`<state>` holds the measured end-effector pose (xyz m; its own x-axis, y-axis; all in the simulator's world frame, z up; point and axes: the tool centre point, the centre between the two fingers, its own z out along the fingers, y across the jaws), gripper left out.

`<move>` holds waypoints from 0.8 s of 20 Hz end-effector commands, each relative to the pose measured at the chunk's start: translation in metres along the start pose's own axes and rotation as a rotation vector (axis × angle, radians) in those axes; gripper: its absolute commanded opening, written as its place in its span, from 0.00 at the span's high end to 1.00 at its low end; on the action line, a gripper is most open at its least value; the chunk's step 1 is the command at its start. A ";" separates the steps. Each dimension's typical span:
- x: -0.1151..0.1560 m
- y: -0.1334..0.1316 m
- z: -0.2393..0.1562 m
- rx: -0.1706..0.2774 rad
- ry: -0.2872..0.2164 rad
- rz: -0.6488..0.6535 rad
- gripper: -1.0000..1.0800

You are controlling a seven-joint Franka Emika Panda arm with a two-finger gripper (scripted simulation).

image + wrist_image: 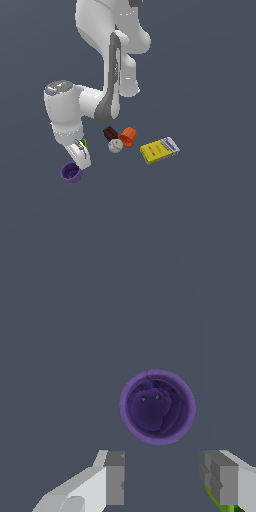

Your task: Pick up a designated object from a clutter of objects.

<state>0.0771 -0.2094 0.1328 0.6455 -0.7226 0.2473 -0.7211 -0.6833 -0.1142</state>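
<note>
flat slate-grey desk [210, 210] fills both views, plain and unmarked, with a white panda arm [107, 75] reaching down over it. the gripper [167, 481] has its two grey-tipped fingers [115, 481] spread wide with bare desk between them, holding nothing. in the wrist view the small purple round cup with a flared rim [157, 407] stands upright just ahead of the fingertips, mouth open to the camera, dark inside, not touched by either finger. in the exterior view the same purple cup [71, 172] sits on the desk right beside the lower end of the gripper [81, 156], at the exterior view's left of the other things. a sliver of the small green cup [84, 143] shows behind the gripper, mostly hidden; in the wrist view a green edge [220, 502] peeks beside one finger. farther toward the exterior view's right sits a tight group: a dark brown block [110, 133], a white baseball [115, 145] just in front of it, and an orange cup lying on its side [128, 136], the three close together. well apart, further right, lies a yellow flat box [159, 149].
</note>
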 end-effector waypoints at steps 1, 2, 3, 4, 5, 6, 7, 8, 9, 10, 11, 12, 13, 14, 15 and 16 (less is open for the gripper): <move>0.007 0.014 0.012 -0.006 0.026 0.048 0.38; 0.010 0.019 0.016 -0.008 0.034 0.064 0.38; 0.012 0.023 0.020 -0.010 0.041 0.078 0.38; 0.013 0.027 0.023 -0.012 0.048 0.091 0.38; 0.015 0.031 0.026 -0.014 0.054 0.102 0.38; 0.016 0.034 0.028 -0.016 0.060 0.112 0.38; 0.017 0.037 0.030 -0.017 0.065 0.120 0.38; 0.018 0.039 0.032 -0.018 0.069 0.128 0.38; 0.019 0.041 0.034 -0.019 0.072 0.133 0.38; 0.020 0.043 0.035 -0.020 0.075 0.138 0.38; 0.020 0.044 0.036 -0.020 0.077 0.141 0.38; 0.020 0.044 0.036 -0.021 0.078 0.143 0.38; 0.020 0.045 0.036 -0.021 0.078 0.144 0.38; 0.020 0.044 0.036 -0.021 0.075 0.140 0.38; 0.020 0.044 0.036 -0.021 0.075 0.140 0.38; 0.020 0.044 0.037 -0.021 0.075 0.140 0.38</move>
<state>0.0671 -0.2575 0.0979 0.5178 -0.8006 0.3016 -0.8087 -0.5730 -0.1328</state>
